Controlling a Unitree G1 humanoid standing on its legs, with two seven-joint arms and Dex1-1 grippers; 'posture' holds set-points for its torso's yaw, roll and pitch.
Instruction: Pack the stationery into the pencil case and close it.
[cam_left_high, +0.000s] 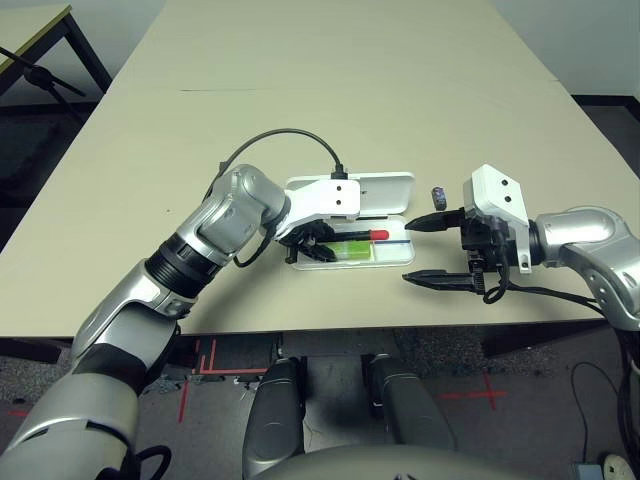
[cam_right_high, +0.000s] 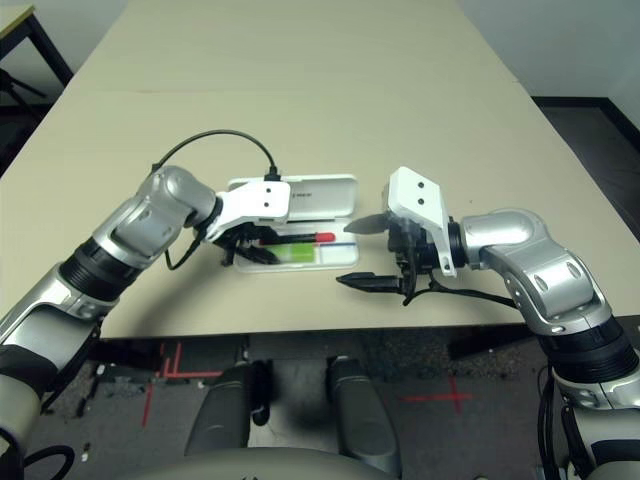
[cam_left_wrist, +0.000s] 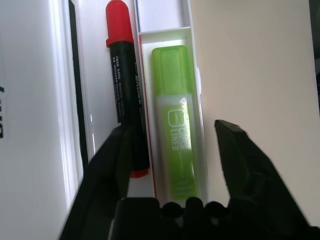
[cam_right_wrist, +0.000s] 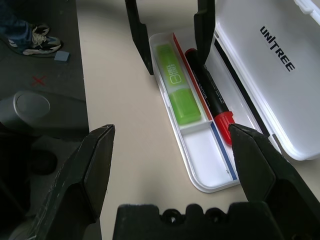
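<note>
Marker (cam_left_wrist: 126, 95) and green stick (cam_left_wrist: 175, 125) lie in open pencil case (cam_left_high: 395, 255) at frame centre, my left gripper (cam_left_high: 312, 246) spread empty over them, right gripper (cam_left_high: 432, 250) wide, empty.

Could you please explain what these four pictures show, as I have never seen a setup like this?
This is a humanoid robot at a table. Two pictures look down from its head; the other two come from cameras on its wrists.

An open white pencil case lies on the table, with a red marker and a green stick already in its tray. A tiny dark block sits on the table beside the case.

The left gripper hangs open just above the tray, its fingers either side of the green stick, holding nothing. The right gripper hovers open beside the case, also empty.
</note>
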